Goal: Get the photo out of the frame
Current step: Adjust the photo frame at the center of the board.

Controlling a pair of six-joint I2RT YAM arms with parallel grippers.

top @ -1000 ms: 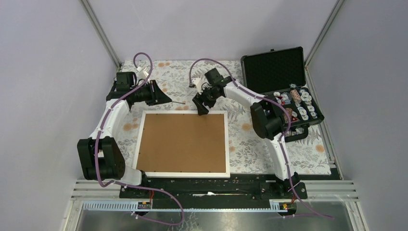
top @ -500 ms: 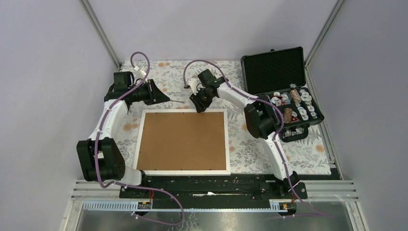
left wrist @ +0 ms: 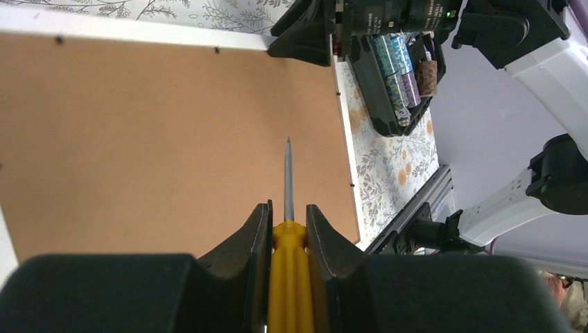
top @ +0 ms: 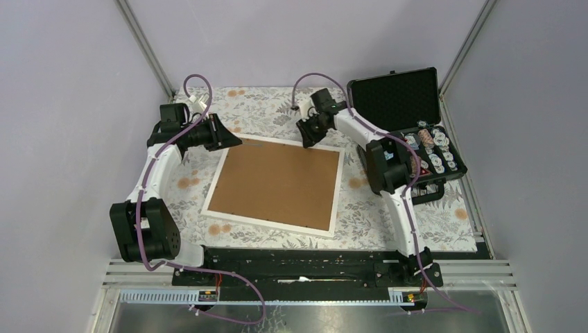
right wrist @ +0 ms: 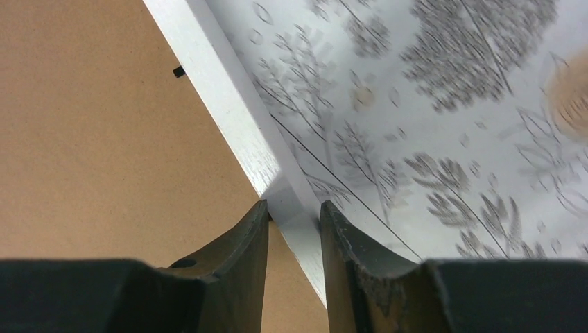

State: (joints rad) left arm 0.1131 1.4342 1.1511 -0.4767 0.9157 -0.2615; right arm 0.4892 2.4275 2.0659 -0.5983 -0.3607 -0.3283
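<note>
The frame lies face down and skewed on the floral cloth, its brown fibreboard back up inside a thin white border. The photo is hidden beneath that back. My right gripper is shut on the frame's white far edge, the rail pinched between its fingers. My left gripper is shut on a yellow-handled screwdriver. It hovers at the frame's far left corner, the shaft pointing over the brown back. The right gripper also shows in the left wrist view.
An open black foam-lined case stands at the back right, its tray holding several spools and small parts. It also shows in the left wrist view. Small black tabs line the inner edge of the frame's border. Grey walls close in both sides.
The right gripper has moved back and to the right with the frame's far edge. The frame has slid away and turned, and now lies skewed. The left gripper has barely moved.
</note>
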